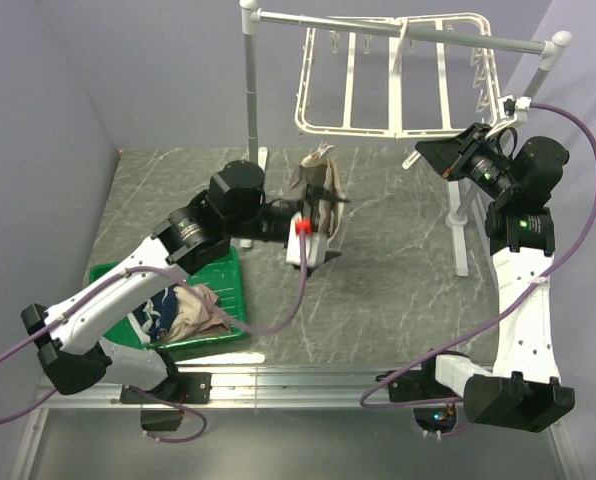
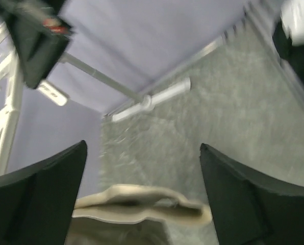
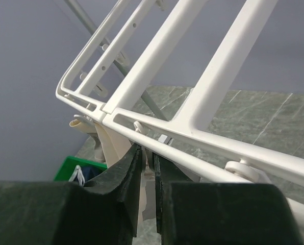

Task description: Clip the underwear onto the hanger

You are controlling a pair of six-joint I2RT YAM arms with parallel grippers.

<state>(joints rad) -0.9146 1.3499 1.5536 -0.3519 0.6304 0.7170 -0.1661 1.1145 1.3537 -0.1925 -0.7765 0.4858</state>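
Right pincer [image 3: 147, 153] tight on a small white clip [image 3: 146, 178]; left pincer [image 2: 143, 148] apart around soft taupe underwear [image 2: 142, 204]

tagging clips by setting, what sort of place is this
Probably a robot lab cell staged for laundry: two arms bolted to a table inside plain lilac walls, a white hanger on a pole rack, and a green bin of clothes.

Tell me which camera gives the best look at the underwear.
The top external view: the underwear hangs partly hidden behind the left hand. The left wrist view catches only its blurred edge between the fingers. The right wrist view shows just a beige sliver behind the hanger.
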